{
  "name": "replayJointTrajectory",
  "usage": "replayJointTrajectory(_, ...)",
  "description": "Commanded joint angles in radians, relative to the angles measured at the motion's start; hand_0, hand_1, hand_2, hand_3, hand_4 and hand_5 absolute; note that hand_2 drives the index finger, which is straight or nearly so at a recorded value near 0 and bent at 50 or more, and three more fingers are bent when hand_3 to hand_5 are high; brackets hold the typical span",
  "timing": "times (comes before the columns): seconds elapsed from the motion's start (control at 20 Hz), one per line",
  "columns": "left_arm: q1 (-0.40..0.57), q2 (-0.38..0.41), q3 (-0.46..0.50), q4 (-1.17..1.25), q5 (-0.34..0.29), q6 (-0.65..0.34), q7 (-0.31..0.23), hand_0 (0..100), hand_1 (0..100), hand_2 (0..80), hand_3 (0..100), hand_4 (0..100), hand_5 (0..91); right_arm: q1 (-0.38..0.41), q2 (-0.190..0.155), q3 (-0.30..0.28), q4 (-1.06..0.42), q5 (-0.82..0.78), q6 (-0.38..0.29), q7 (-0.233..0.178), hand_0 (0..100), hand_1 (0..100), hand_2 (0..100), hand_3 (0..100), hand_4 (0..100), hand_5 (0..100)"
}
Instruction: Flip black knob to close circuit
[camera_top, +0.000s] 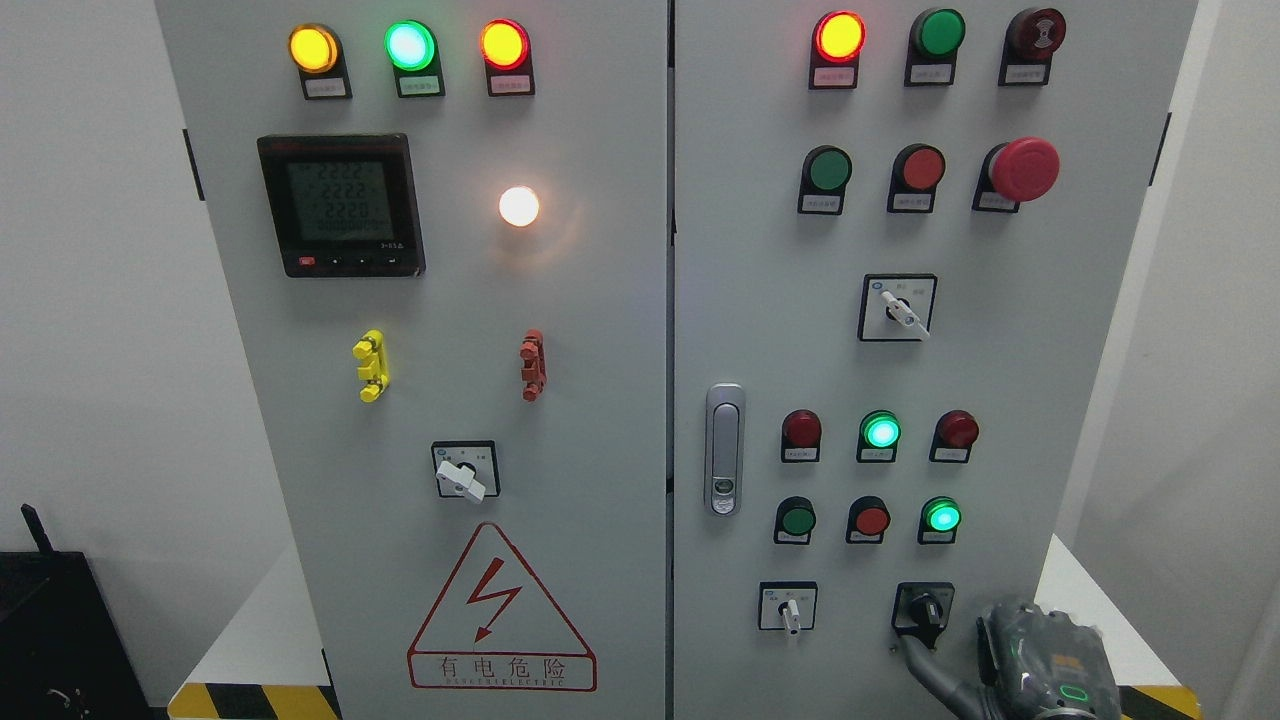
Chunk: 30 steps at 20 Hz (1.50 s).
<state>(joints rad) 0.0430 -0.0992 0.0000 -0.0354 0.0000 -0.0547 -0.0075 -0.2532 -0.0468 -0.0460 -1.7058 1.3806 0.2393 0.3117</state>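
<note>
The black knob is sitting on its square black plate low on the right-hand door of the grey control cabinet, at the right end of the bottom row, with a white-handled selector switch to its left on the same row. The right hand is coming in from the lower right corner, its dark, shiny body lying just to the right of and slightly below the knob. One dark finger is stretching out leftward and curving up toward the knob, its tip reaching the underside of the knob's plate; whether it is actually pressing on the knob itself is hard to tell from this angle. The remaining fingers are hidden behind the hand's body, so whether the hand is spread or curled cannot be told, and nothing is showing clamped in it. Directly above the knob a green indicator lamp is glowing, and higher on the same door the red mushroom button is standing out from the panel. On the left door, the lightning warning triangle is showing below another white selector.
</note>
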Motion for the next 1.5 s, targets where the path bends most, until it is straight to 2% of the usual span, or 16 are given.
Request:
replayJointTrajectory(0.0, 0.0, 0.001, 0.011, 0.0, 0.008, 0.001, 0.0, 0, 0, 0.0, 5, 2, 0.0, -0.003, 0.001, 0.002, 0.011, 0.0, 0.005, 0.009, 0, 0, 88, 100, 80, 86)
replayJointTrajectory(0.85, -0.002, 0.001, 0.011, 0.0, 0.008, 0.0, 0.0, 0, 0, 0.0, 5, 3, 0.0, -0.006, -0.007, -0.029, 0.012, -0.038, 0.032, 0.009, 0, 0, 88, 100, 80, 87)
replayJointTrajectory(1.1, 0.0, -0.001, 0.011, 0.0, 0.008, 0.0, 0.0, 0, 0, 0.0, 5, 3, 0.0, -0.006, -0.021, -0.054, 0.012, -0.041, 0.032, 0.012, 0, 0, 88, 100, 81, 87)
replayJointTrajectory(1.45, 0.0, -0.001, 0.011, 0.0, 0.008, 0.0, 0.0, 0, 0, 0.0, 5, 3, 0.0, -0.006, -0.036, -0.052, 0.006, -0.089, 0.046, 0.01, 0, 0, 89, 100, 81, 87)
